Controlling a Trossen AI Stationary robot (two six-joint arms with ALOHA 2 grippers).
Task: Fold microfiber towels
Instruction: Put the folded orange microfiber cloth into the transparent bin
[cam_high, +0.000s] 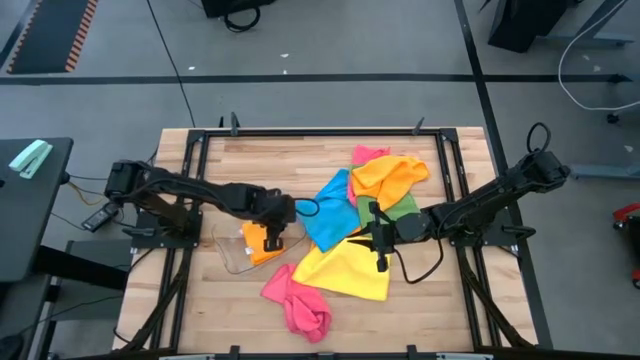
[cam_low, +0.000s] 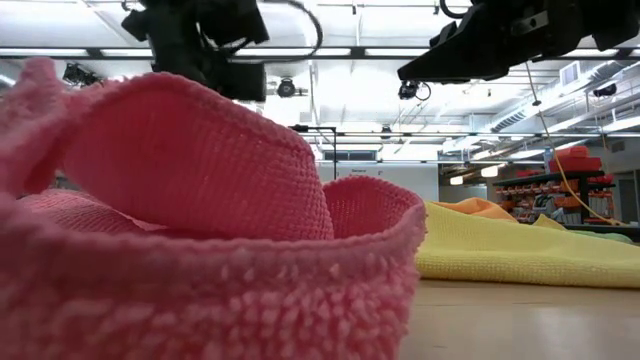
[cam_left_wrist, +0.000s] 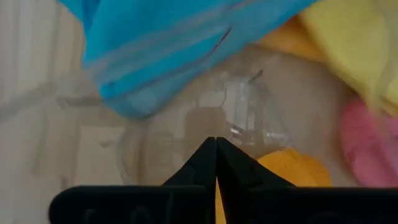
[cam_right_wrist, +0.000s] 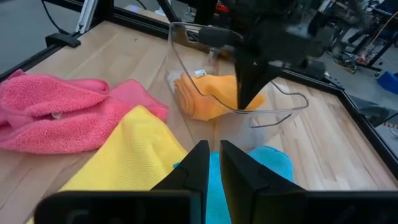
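Two arms working among loose microfiber towels spread around a clear plastic tray (cam_high: 232, 255) on the wooden table (cam_high: 200, 310)

Largest to smallest: the yellow towel (cam_high: 345, 270) is lying flat just beside the tray, on its right-arm side, with the blue towel (cam_high: 330, 212) overlapping its far edge and reaching toward the tray; the orange towel (cam_high: 390, 178) and a green towel (cam_high: 402, 208) are lying beyond the blue one, well apart from the tray; a crumpled pink towel (cam_high: 298, 300) is sitting near the tray's front corner; a folded orange towel (cam_right_wrist: 214, 93) is resting inside the tray. The left gripper (cam_right_wrist: 249, 93) is hanging over that folded towel in the tray, fingers pressed together, gripping nothing. The right gripper (cam_high: 380, 240) is hovering over the yellow and blue towels, fingers almost touching, nothing between them
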